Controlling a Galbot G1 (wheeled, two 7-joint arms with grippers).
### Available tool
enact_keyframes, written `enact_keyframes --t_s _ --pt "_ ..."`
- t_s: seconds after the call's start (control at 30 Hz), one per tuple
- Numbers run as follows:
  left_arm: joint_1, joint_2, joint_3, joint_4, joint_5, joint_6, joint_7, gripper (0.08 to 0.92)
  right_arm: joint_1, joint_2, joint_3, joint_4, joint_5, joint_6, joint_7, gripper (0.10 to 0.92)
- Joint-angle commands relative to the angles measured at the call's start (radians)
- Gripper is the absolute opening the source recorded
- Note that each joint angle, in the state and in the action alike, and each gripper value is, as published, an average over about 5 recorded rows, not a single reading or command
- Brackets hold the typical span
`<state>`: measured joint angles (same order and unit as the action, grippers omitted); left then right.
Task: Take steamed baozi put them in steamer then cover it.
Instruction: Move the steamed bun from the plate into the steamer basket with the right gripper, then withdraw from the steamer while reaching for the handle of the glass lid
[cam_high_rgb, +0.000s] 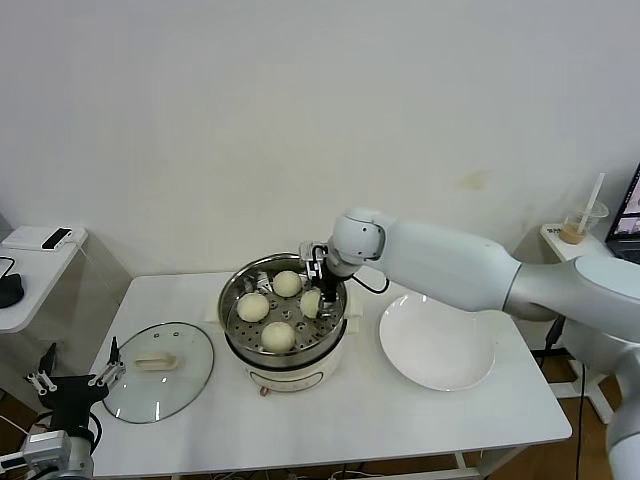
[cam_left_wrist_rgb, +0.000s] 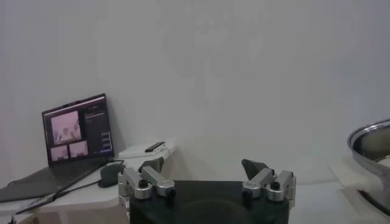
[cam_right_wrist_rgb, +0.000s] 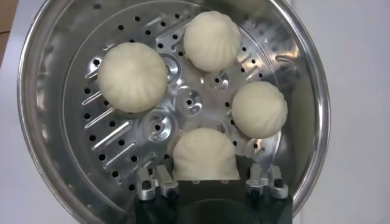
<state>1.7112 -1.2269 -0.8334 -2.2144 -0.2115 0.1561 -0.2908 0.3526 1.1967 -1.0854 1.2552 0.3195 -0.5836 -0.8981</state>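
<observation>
Four small cream-white steamed baozi (cam_high_rgb: 279, 336) lie inside the round shiny steel steamer (cam_high_rgb: 240, 346), mid-table. Left: the clear glass cover (cam_high_rgb: 185, 381) lies flat, the left gripper (cam_high_rgb: 75, 378) idle and spread beside it. Right: the right gripper (cam_high_rgb: 318, 296) reaches in, fingers apart around one bun; flat white plate (cam_high_rgb: 436, 345) beyond.

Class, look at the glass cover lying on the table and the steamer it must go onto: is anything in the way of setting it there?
Yes. The right claw hangs inside the steamer, around the fourth baozi, so the arm blocks the cover.
</observation>
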Motion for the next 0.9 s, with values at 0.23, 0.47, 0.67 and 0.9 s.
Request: enact_keyframes --t_s 0.23,0.47,0.67,0.9 --pt "-0.007 -0.001 0.005 -0.005 0.002 0.002 0.001 0.823 0.005 -0.154 0.148 0.213 0.061 0.023 0.078 0.823" --pt "-0.01 -0.01 0.014 -0.011 0.019 0.001 0.0 0.823 -0.18 -0.309 0.368 0.408 0.12 0.03 0.404 0.823" --pt "-0.016 -0.018 0.031 -0.015 0.043 -0.001 -0.002 0.823 -0.514 -0.4 0.67 0.542 0.149 0.178 0.686 0.823" --pt "-0.026 -0.027 0.063 -0.001 0.06 -0.031 0.004 0.823 -0.981 -0.403 1.12 0.626 0.031 0.406 0.826 0.823"
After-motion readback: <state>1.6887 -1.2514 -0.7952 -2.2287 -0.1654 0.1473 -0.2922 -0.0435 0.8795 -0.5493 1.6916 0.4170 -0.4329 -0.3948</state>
